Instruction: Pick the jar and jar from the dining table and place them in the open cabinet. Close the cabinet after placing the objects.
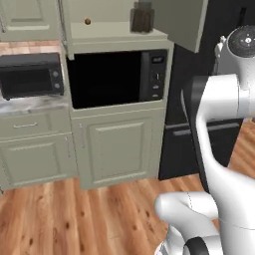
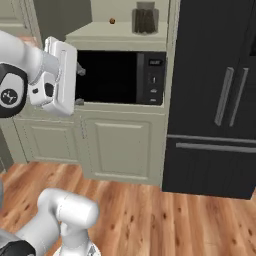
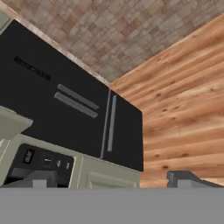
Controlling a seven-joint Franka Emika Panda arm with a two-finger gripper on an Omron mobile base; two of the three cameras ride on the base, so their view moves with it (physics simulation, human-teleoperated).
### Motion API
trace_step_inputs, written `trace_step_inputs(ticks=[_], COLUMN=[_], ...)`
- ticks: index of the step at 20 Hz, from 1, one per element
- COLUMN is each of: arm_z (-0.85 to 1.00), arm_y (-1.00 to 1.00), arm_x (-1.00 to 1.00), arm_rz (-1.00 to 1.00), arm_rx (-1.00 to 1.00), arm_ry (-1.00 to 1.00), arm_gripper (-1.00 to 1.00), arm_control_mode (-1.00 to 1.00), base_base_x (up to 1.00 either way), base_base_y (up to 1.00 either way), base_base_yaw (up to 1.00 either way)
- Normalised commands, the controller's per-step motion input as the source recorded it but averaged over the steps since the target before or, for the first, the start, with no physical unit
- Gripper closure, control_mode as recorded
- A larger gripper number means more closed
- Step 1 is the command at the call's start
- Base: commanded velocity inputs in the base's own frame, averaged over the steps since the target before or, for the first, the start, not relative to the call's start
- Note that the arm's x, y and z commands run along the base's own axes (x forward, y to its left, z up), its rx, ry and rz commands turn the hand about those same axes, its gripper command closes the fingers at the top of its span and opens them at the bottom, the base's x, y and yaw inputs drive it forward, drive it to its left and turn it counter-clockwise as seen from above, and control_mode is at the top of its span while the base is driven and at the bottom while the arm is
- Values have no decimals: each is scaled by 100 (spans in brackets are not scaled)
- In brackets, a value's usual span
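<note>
Above the black microwave (image 1: 115,78), inside the open cabinet (image 1: 117,36): one jar (image 1: 142,18) upright on the shelf, near a small brown ball (image 1: 87,21). Beside the microwave, gripper (image 2: 79,86) empty, jaws spread wide.

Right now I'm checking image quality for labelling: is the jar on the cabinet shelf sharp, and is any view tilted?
Left base view: jar soft, contents a dark smear. Right base view: jar equally blurry. Hand view: rolled, so the refrigerator lies slanted.
</note>
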Motion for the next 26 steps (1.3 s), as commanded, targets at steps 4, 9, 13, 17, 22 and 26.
trace_step_inputs(ticks=[4,9,13,17,22,26], arm_z=[0,0,0,0,0,0], arm_y=[0,0,0,0,0,0], arm_x=[0,0,0,0,0,0], arm_rz=[0,0,0,0,0,0], arm_rx=[0,0,0,0,0,0], arm_ry=[0,0,0,0,0,0], arm_gripper=[-100,-100,-100,-100,-100,-100], arm_control_mode=[100,100,100,100,100,100], base_base_x=[-100,-100,-100,-98,-97,-98], base_base_y=[5,8,1,0,0,0], base_base_yaw=[-35,-40,-42,-43,-43,-43])
